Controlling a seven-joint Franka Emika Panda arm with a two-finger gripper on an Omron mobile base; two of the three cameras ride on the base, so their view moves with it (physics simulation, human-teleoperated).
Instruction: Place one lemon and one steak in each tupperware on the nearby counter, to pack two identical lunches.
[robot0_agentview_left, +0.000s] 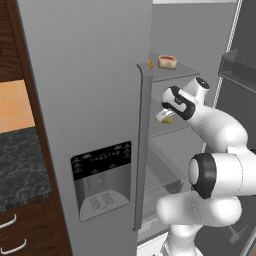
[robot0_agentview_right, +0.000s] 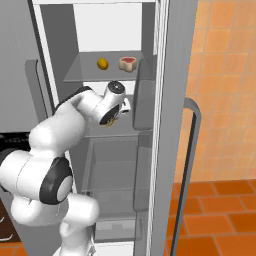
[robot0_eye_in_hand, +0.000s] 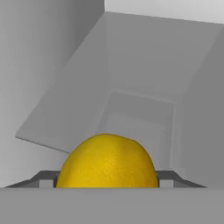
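Hand (robot0_eye_in_hand: 107, 181) pinching a round yellow lemon (robot0_eye_in_hand: 107, 162) inside the open grey refrigerator, above a glass shelf (robot0_eye_in_hand: 78, 109) with free room below. On the upper shelf (robot0_agentview_right: 82, 75): second small yellow lemon (robot0_agentview_right: 102, 63) beside a pink raw steak (robot0_agentview_right: 128, 63), near the front edge. Speckled dark stone bench (robot0_agentview_left: 20, 165) at left.
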